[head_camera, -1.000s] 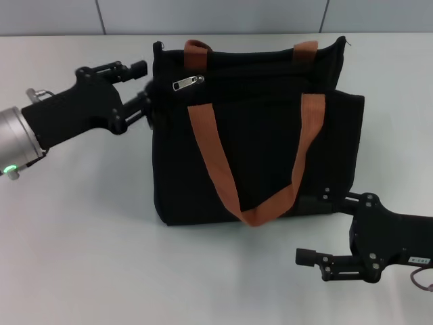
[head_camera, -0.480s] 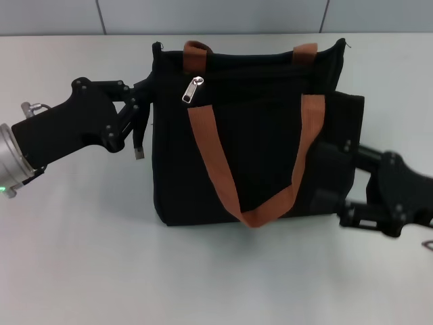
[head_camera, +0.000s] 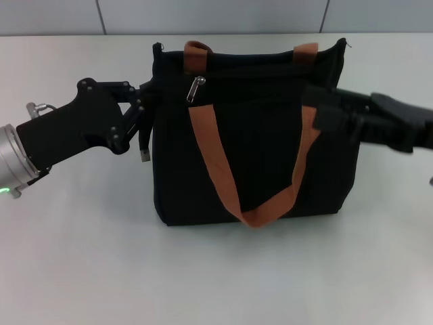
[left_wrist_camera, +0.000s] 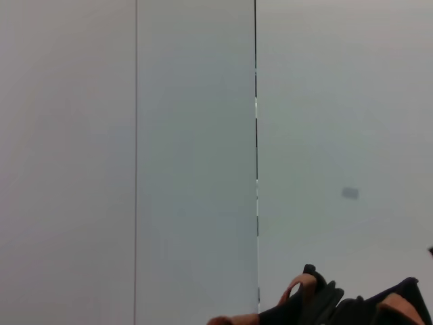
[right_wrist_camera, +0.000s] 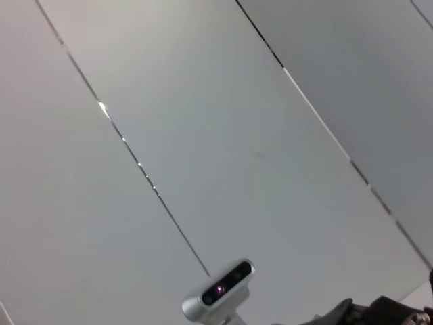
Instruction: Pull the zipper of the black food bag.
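The black food bag stands upright mid-table in the head view, one of its two orange-brown handles draped over the front. The silver zipper pull hangs at the top left of the bag, just above the front handle's left root. My left gripper is closed on the bag's upper left edge, with a black strip's end hanging down beside the bag. My right gripper is raised in front of the bag's upper right part, far from the zipper pull. The bag's top and handles show low in the left wrist view.
The white table lies around the bag, with a grey wall behind it. The right wrist view shows only wall panels, the robot's head camera and black gripper parts.
My right arm has risen from the table's front right up in front of the bag's upper right. My left gripper has rotated at the bag's left edge. The zipper pull has swung from lying sideways to hanging down.
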Controlling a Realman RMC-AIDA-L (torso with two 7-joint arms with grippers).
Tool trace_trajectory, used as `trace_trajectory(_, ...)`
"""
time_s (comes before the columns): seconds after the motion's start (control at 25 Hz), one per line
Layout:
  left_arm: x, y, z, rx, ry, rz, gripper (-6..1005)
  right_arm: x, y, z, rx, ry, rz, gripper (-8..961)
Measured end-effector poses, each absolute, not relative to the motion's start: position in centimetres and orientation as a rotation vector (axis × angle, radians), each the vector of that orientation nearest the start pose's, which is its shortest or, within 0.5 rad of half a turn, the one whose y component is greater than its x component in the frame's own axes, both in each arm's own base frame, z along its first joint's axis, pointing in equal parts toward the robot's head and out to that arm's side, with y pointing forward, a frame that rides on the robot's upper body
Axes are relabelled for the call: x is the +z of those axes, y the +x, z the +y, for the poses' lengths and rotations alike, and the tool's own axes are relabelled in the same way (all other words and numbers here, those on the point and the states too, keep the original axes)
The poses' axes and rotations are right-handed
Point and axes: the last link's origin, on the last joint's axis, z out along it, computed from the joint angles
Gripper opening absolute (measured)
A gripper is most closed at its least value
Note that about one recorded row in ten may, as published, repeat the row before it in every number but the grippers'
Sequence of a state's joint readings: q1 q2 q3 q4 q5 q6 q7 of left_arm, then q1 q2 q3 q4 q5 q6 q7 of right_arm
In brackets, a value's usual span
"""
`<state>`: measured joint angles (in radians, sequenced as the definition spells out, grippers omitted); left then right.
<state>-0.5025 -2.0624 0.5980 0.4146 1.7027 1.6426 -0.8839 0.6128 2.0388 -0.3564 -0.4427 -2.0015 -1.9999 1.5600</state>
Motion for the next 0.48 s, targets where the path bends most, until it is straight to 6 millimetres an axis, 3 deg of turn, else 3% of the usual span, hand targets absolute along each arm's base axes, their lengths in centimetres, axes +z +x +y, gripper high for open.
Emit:
trace_trajectory(0.24, 0.3, -25.8, 31.4, -1.067, -2.437, -0.197, 27, 4.1, 20.0, 33.6, 1.34, -2.783, 1.086, 701)
trace_trajectory(0.48, 0.1, -25.8, 31.4, -1.065, -2.436, -0.201, 27, 3.4, 17.4, 35.9, 1.159, -2.854, 1.264, 694)
